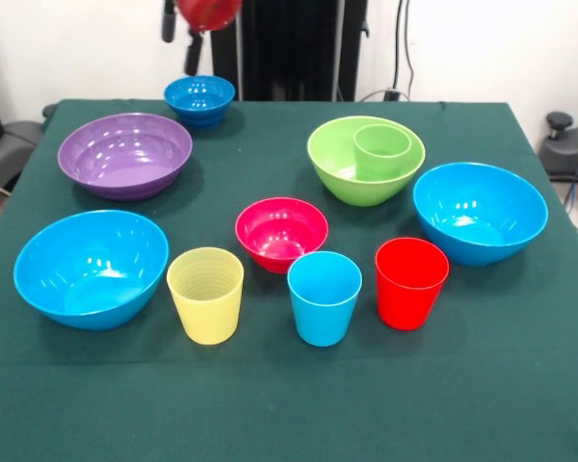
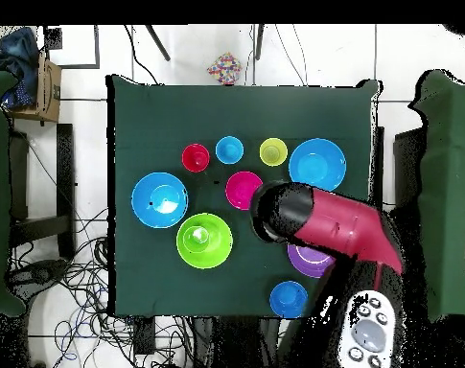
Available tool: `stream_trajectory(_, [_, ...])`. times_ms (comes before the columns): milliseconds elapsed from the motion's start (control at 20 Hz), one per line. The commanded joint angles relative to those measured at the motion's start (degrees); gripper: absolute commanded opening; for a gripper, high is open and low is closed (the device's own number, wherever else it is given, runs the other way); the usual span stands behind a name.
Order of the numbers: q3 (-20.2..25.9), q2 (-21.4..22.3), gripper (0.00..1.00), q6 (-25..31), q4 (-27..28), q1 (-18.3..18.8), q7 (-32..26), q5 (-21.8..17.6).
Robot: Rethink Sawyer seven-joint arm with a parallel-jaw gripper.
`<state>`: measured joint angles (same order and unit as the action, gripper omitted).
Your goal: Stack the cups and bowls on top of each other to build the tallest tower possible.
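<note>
The green cup point(image 1: 382, 149) stands inside the large lime-green bowl point(image 1: 332, 168) at the back right. The pale yellow cup point(image 1: 206, 295), light blue cup point(image 1: 325, 297) and red cup point(image 1: 410, 282) stand upright in a front row. The small pink-red bowl point(image 1: 281, 232) sits behind them. Two large light blue bowls point(image 1: 91, 268) point(image 1: 480, 212) sit at the left and right. The purple bowl point(image 1: 125, 154) and small dark blue bowl point(image 1: 200, 99) are at the back left. My gripper point(image 1: 183, 43) hangs high above the gap between the pink-red and purple bowls, holding nothing.
The green tablecloth point(image 1: 289, 404) covers the whole table. In the overhead view my red arm point(image 2: 332, 225) hides part of the purple bowl point(image 2: 308, 261). Cables and a box lie on the floor around the table.
</note>
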<state>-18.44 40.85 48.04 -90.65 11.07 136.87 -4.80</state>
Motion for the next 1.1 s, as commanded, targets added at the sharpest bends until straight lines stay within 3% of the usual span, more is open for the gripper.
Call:
stream_trajectory(50, [9.8, 0.2, 1.00, -2.6, -2.8, 1.9, -10.5, -3.0])
stream_trajectory(850, [11.0, 0.5, 1.00, -1.4, -2.5, 2.2, -8.7, -5.1])
stream_trajectory(1100, [9.0, 0.6, 1.00, -1.7, -3.1, -0.8, -4.0, -5.6])
